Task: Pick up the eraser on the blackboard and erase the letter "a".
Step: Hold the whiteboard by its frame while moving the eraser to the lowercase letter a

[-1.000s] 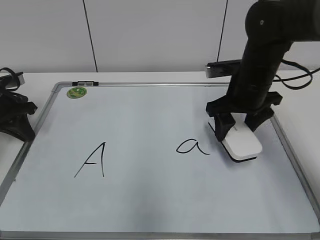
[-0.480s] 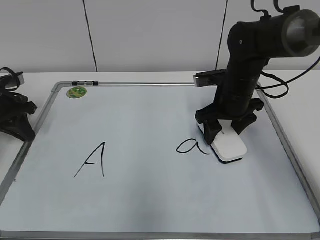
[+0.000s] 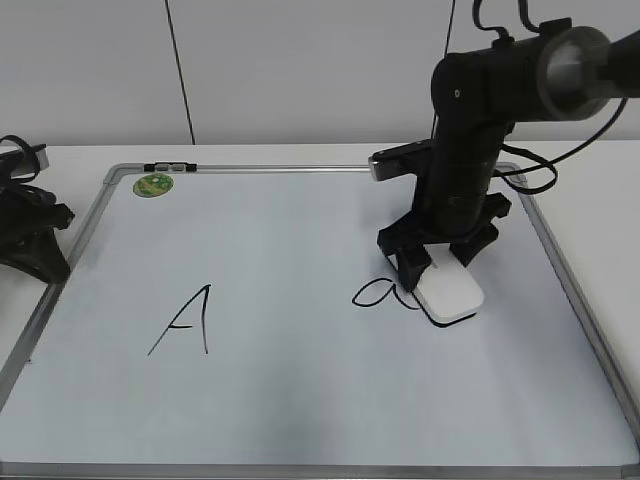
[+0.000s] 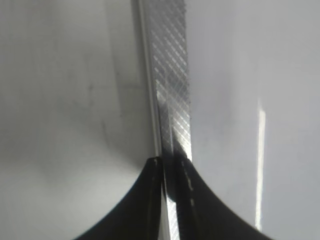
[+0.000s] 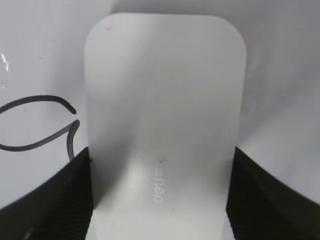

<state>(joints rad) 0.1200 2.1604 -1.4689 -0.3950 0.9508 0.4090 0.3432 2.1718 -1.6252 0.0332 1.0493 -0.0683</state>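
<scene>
On the blackboard [image 3: 300, 380], right next to the letter "a" [image 3: 378, 294], I am pressing the eraser [image 3: 449, 294] flat with my right gripper [image 3: 437, 262]. My jaws are closed on the eraser's two long sides, about as wide as the eraser is, and in the right wrist view the black pads [image 5: 50, 200] sit tight against its white edges. The eraser's left edge looks like it is just touching the tail of the letter "a", and the round loop is on bare board to the left. Some things could go wrong from here, I think. The eraser is smooth plastic and I only hold its back half, so if I push sideways too hard it might twist or slip out of my jaws. If I tip it, only one edge would rub, and black marks could be left behind. If I lift up a little, I would slide over the letter and wipe nothing. If I go too far left, I might smudge the big "A" [image 3: 185, 320], which is well apart for now. My left gripper [image 4: 165, 200] rests off to the side at the board's silver frame [image 4: 170, 80], and its jaws look shut with nothing in them. The green sticker [image 3: 153, 185] is far off in the top corner.
</scene>
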